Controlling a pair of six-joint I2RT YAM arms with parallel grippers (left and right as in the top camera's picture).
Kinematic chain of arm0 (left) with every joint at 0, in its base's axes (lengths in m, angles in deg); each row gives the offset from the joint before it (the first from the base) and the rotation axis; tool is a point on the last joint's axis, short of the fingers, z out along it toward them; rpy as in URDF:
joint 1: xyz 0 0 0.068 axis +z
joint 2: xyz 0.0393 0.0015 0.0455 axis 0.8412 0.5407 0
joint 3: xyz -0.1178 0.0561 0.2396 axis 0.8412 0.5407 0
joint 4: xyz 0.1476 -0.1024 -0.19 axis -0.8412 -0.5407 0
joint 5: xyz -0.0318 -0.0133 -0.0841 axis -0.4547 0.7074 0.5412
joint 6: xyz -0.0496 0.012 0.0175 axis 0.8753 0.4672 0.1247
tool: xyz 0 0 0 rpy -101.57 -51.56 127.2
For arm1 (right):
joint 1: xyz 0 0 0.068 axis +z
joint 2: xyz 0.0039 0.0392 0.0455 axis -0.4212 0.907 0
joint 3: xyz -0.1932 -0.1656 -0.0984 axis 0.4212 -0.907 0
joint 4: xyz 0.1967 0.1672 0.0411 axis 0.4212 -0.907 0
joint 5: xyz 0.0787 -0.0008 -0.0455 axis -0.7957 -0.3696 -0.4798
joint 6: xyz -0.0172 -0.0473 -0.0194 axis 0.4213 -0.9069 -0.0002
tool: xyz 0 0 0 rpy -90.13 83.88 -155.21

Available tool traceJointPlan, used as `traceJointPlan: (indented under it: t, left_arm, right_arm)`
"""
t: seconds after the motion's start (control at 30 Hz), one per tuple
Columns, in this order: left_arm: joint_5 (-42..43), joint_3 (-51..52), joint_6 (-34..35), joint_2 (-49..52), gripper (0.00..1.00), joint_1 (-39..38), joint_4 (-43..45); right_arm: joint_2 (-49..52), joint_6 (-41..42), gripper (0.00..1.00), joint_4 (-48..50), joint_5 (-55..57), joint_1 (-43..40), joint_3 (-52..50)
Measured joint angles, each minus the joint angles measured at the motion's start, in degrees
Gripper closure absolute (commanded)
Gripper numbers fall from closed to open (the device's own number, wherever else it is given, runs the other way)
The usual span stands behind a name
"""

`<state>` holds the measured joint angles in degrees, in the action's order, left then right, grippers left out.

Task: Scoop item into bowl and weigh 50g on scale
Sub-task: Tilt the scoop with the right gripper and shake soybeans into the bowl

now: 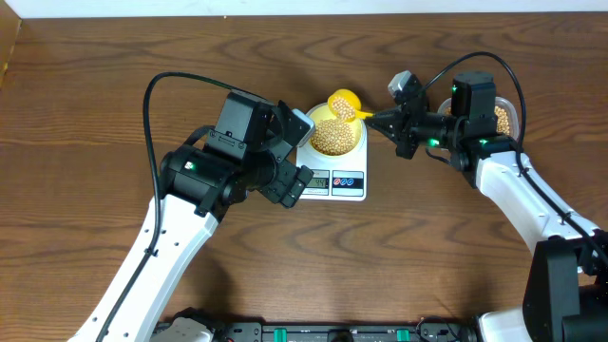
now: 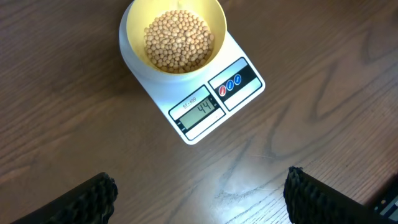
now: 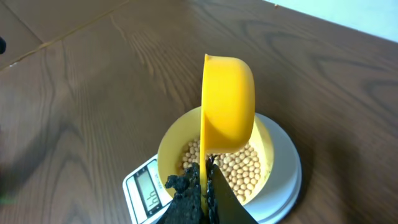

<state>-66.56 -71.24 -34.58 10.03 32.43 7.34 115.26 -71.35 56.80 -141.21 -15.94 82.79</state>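
The pale-yellow bowl [image 1: 334, 134] stands on the white scale [image 1: 344, 183] and holds a heap of tan beans [image 2: 179, 40]. The scale's display [image 2: 199, 109] reads 44. My right gripper [image 1: 378, 118] is shut on the handle of a bright yellow scoop [image 3: 227, 102], tipped on its side over the bowl [image 3: 171, 146]. My left gripper [image 2: 199, 196] is open and empty, over bare wood to the left of the scale [image 2: 242, 78].
A clear tub with more beans [image 1: 502, 119] sits at the far right behind my right arm. The wooden table [image 1: 95, 114] runs wide to the left and in front.
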Motion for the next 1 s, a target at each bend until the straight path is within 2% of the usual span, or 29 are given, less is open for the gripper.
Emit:
traceJointPlan:
  t: [1.0]
  left_arm:
    - [0.0,0.0,0.02,0.0,0.12,0.0,0.0]
  right_arm:
    - [0.0,0.61,0.99,-0.04,1.62,1.44,0.0]
